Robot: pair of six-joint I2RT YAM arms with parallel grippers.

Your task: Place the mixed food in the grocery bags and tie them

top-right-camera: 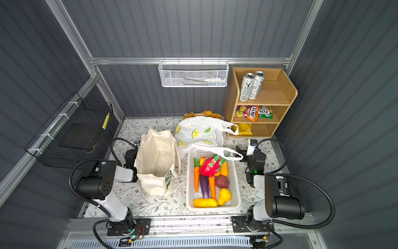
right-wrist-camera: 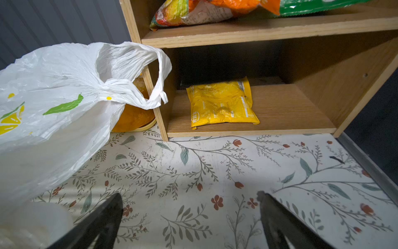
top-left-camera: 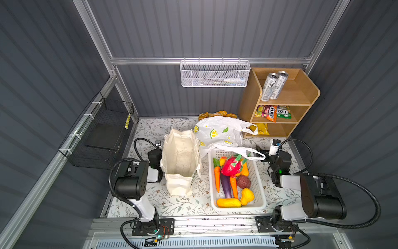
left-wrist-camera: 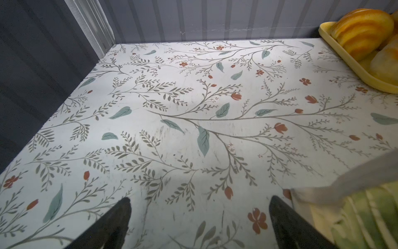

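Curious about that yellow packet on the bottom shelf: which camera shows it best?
Right wrist view: the yellow packet lies close and whole. Both top views show it small, partly behind the plastic bag. The left wrist view misses it.

Desk (top-left-camera: 189, 202) layout, as you face it: the tote (top-left-camera: 181, 159) stands left of centre, with the basket (top-left-camera: 260, 179) just to its right. The eggplant (top-left-camera: 226, 185) lies in the basket. The plastic bag (top-left-camera: 217, 131) sits behind both, and one of its handles drapes over the basket's far end. The rolls (top-left-camera: 217, 113) lie behind the bag, against the back wall. The shelf (top-left-camera: 305, 94) stands in your back right corner, with cans (top-left-camera: 272, 86) on the top tier, packets (top-left-camera: 273, 112) on the middle tier and a pouch (right-wrist-camera: 221, 103) on the bottom tier.
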